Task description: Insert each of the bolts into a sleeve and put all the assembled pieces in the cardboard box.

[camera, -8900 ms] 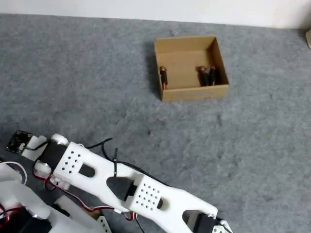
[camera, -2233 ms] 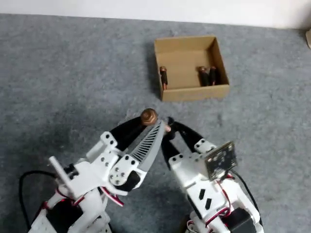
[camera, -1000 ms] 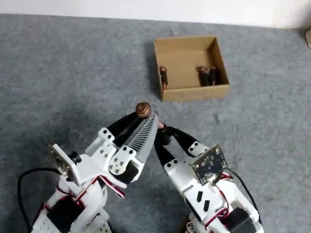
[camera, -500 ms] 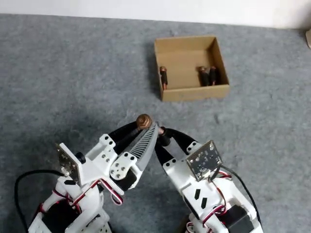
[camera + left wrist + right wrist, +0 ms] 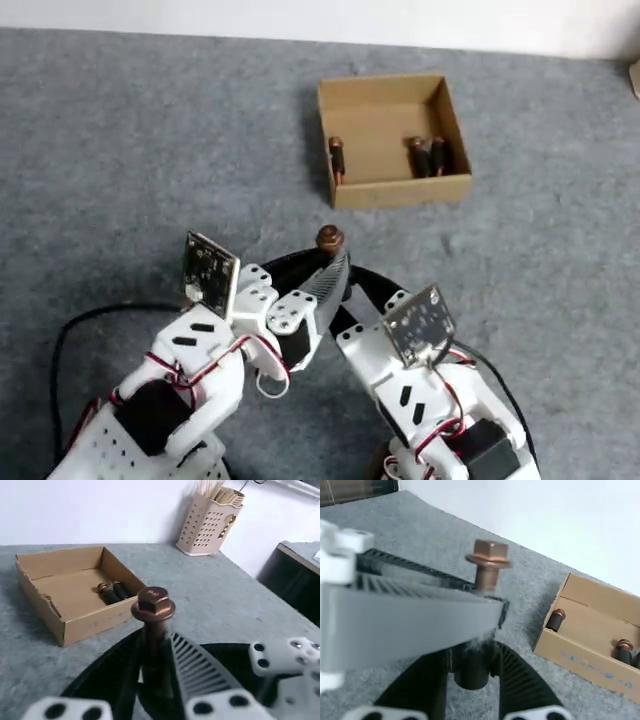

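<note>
A copper bolt (image 5: 329, 238) stands upright, head up, with my left gripper (image 5: 325, 268) shut on its shank (image 5: 151, 645). Directly under it my right gripper (image 5: 472, 682) is shut on a black sleeve (image 5: 470, 667), which stands upright. The left gripper's grey ribbed finger (image 5: 415, 612) crosses in front, so I cannot tell whether the bolt tip is inside the sleeve. The cardboard box (image 5: 440, 100) lies farther back on the table. It holds three assembled pieces: one at its left wall (image 5: 337, 158) and two side by side at the right (image 5: 428, 155).
The table is covered in grey carpet (image 5: 150, 150). Both arms crowd the near edge, with the right gripper (image 5: 345, 290) just below the left one. A beige holder full of sticks (image 5: 210, 522) stands beyond the box against the wall.
The left arm has turned its wrist and carried the bolt to the right, bringing it over the sleeve in the right gripper. The right arm has moved too, and its gripper is higher up.
</note>
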